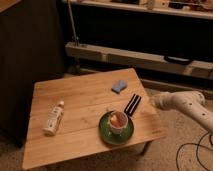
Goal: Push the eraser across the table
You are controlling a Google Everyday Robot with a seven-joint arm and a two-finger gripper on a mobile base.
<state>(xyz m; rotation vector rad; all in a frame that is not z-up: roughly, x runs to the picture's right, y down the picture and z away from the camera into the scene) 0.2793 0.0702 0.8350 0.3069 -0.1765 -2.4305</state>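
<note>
The eraser [132, 104], a black oblong block with a pale stripe, lies on the right part of the light wooden table [80, 97], just above and to the right of the cup. My gripper [152, 100] is at the end of the white arm that reaches in from the right. It is held above the table's right edge, just to the right of the eraser. It does not touch the eraser.
A cup [117, 121] stands on a green saucer [115, 135] near the front right. A small bottle [53, 118] lies at the left. A light-blue pad [119, 86] lies behind the eraser. A low bench [140, 57] runs behind the table. Cables [195, 150] lie on the floor at the right.
</note>
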